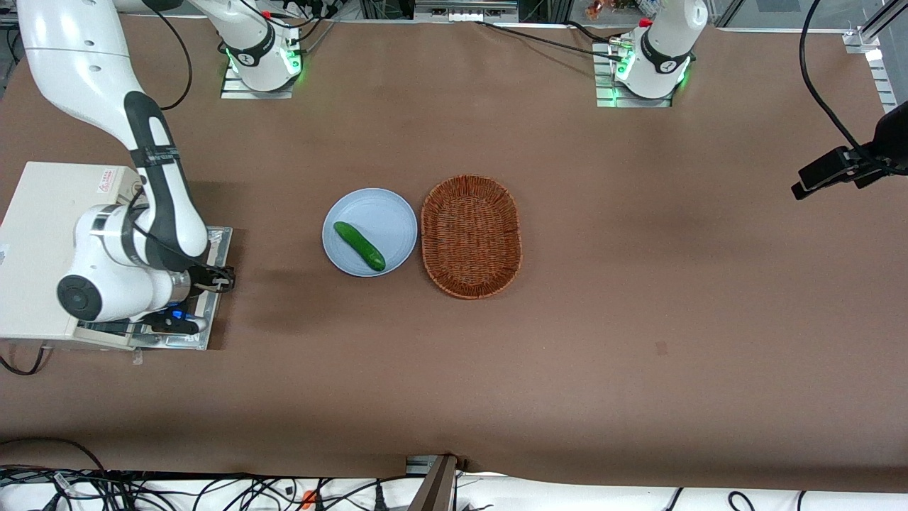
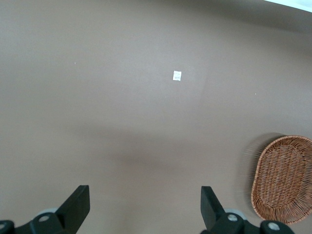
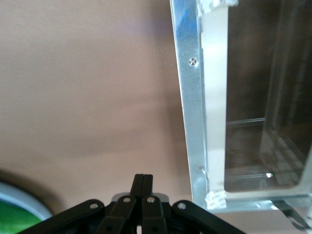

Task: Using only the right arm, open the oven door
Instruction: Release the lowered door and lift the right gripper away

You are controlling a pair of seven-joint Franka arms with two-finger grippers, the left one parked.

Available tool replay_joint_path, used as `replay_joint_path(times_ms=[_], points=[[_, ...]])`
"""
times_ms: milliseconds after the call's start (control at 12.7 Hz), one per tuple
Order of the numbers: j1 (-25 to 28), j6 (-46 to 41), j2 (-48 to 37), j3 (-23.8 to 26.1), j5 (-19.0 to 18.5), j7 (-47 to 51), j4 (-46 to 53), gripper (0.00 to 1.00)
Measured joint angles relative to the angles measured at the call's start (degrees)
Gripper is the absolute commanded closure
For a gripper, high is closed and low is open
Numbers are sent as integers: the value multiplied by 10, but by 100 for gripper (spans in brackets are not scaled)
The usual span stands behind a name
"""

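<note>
Where the brown worktop (image 1: 454, 369) runs out toward the working arm's end, the cream-white oven (image 1: 42, 234) sits with its door side turned toward the middle of the worktop. The oven door (image 1: 213, 284) is folded down flat, its bare metal frame (image 3: 192, 112) lying level just above the worktop, and the glass pane (image 3: 263, 97) shows the brown surface through it. Above that open door the right arm (image 1: 152, 206) bends down over the oven, its round black-capped wrist nearest the front camera. The hand (image 3: 143, 183) hangs just beside the outer edge of the door frame, apart from it, with its 2 black fingers (image 3: 138, 187) pressed together and nothing between them. Toward the middle of the worktop lies a pale blue plate (image 1: 386, 213) carrying 1 green cucumber (image 1: 359, 245) set at a slant. Touching the plate's rim on the side toward the parked arm is an oval wicker basket (image 1: 471, 235). A red-and-white sticker (image 1: 106, 186) marks the oven's top, farther from the front camera than the arm's wrist.
</note>
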Motion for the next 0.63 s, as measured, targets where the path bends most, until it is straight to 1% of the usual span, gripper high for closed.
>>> replay_joint_path(times_ms=[79,158,237,395,474,553,632], points=[[0,-19,-5,0,0,-18,19,100],[1,-36,-13,0,0,-39,33,84],[1,-48,-22,0,0,-59,40,67],[1,-65,-47,0,0,-102,46,38],[1,-79,-65,0,0,-122,48,4],[1,-98,-84,-1,0,-137,48,0],[1,-118,-103,-2,0,-150,49,0]])
